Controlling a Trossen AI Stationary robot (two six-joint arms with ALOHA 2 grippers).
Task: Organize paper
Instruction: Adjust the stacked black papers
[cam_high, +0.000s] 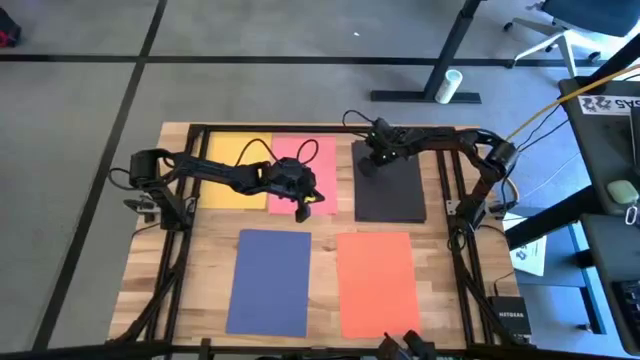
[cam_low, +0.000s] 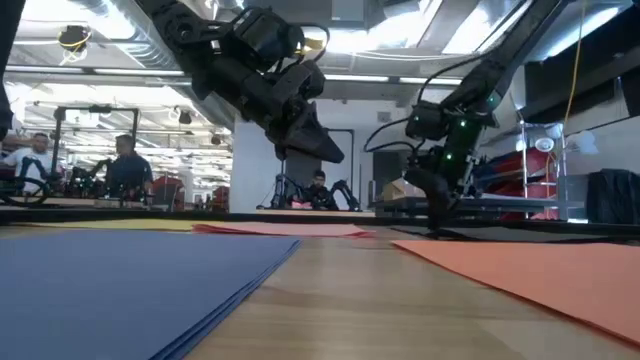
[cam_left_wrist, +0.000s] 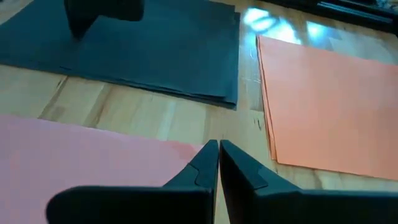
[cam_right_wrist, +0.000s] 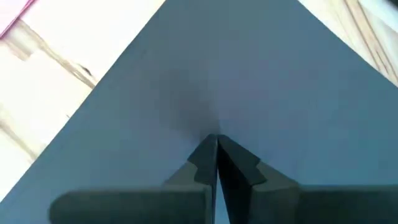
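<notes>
Five colour piles lie apart on the counter (cam_high: 325, 225); right hand (cam_high: 368, 165), fingers pressed together, pins the black paper (cam_high: 392, 190) while left hand (cam_high: 303, 209), likewise pressed together, hovers by pink paper (cam_high: 300, 160).

Grey concrete covers the floor around the wooden table (cam_high: 320, 222), crossed by dark seams. A desk leg (cam_high: 452, 50) stands beyond it, with a white cylinder (cam_high: 447, 85) upright beside its foot. An office chair (cam_high: 565, 30) stands nearby. Ceiling lights (cam_low: 380, 40) glow overhead; 3 people (cam_low: 120, 165) are far off.
</notes>
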